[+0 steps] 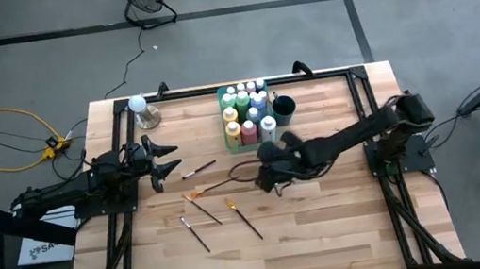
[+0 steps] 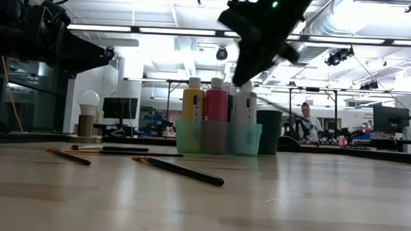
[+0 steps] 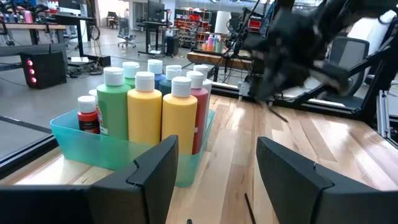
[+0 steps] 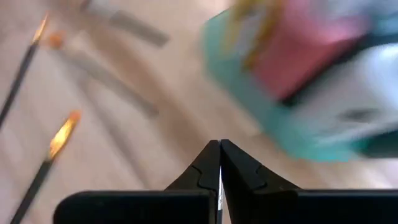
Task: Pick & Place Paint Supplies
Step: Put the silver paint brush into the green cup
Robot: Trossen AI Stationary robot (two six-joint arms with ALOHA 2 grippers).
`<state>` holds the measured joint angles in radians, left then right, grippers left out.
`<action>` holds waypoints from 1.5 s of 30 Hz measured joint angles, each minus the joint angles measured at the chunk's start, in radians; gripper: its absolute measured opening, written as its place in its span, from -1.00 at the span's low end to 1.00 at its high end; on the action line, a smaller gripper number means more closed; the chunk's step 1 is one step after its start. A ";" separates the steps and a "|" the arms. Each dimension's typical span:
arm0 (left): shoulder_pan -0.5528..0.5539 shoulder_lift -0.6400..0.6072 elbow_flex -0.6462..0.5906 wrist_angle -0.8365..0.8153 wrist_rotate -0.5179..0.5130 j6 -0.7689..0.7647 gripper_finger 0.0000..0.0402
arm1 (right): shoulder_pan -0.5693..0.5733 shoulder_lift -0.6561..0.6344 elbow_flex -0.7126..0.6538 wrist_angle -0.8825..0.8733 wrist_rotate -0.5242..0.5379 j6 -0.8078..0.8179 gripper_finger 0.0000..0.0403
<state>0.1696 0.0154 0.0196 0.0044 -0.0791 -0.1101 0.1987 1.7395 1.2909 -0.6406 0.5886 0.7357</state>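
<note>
White-capped paint bottles (image 1: 246, 110) stand packed in a teal tray (image 1: 230, 141) at the table's far middle; the left wrist view shows green, yellow and red ones (image 3: 144, 118). Several thin brushes (image 1: 215, 188) lie flat on the wood near the centre, and the low view shows them too (image 2: 183, 171). My right gripper (image 1: 264, 177) hovers raised over the table just near of the tray, shut, with a thin brush held between its tips (image 4: 220, 144). My left gripper (image 1: 172, 157) waits open at the table's left, facing the tray (image 3: 217, 149).
A dark cup (image 1: 284, 107) stands right of the tray. A clear object with a white ball top (image 1: 141, 111) sits at the far left corner. Bare wood fills the nearest strip of the table (image 1: 313, 238). A person (image 2: 305, 119) sits in the room beyond.
</note>
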 joint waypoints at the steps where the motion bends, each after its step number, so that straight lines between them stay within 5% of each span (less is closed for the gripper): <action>1: 0.000 0.000 0.000 0.000 0.000 0.000 0.05 | 0.006 -0.015 -0.003 -0.020 0.057 0.039 -0.98; 11: 0.000 0.000 0.000 0.000 0.000 0.000 0.05 | 0.011 -0.241 -0.195 -0.141 0.591 0.520 -0.98; 17: 0.000 0.000 0.000 0.000 0.000 0.000 0.05 | -0.070 -0.362 -0.311 -0.114 0.736 0.577 -0.98; 24: 0.000 0.000 0.000 0.000 0.000 0.000 0.05 | -0.209 -0.439 -0.378 -0.064 0.737 0.554 -0.98; 28: 0.000 0.000 0.000 0.000 0.000 0.000 0.05 | -0.283 -0.457 -0.388 0.065 0.719 0.406 -0.98; 36: 0.000 0.000 0.000 0.000 0.000 0.000 0.05 | -0.420 -0.420 -0.387 0.550 0.421 -0.262 -0.98; 45: 0.000 0.000 0.000 0.000 0.000 0.000 0.05 | -0.527 -0.391 -0.387 0.689 0.252 -0.388 -0.98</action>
<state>0.1699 0.0151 0.0196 0.0044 -0.0788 -0.1101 -0.3282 1.3488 0.9039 0.0484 0.8404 0.3481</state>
